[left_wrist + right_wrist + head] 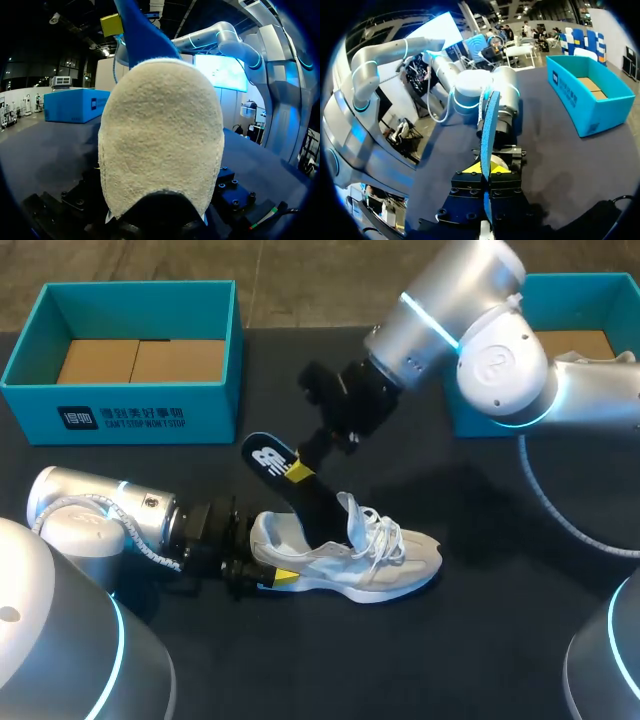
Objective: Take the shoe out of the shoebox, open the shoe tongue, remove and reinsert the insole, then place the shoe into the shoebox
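Cream suede fills the left wrist view: it is the heel of the shoe (160,140), pressed close against the camera. In the head view the shoe (360,555) lies on its sole on the black table (480,630), outside both boxes, toe toward the right arm's side and laces loose. The left gripper (268,558) is closed around the heel, with one yellow tip showing on the shoe's near side.

The right gripper (300,470) pinches the dark blue insole (272,457) between its yellow tips. The insole's lower end sits in the shoe's opening and its upper end slants up out of it. From the right wrist the insole (489,125) is seen edge-on, clamped in that gripper (485,169).

A teal shoebox (120,412) stands open at the table's far left. A second teal box (585,282) stands at the far right, partly behind the right arm.
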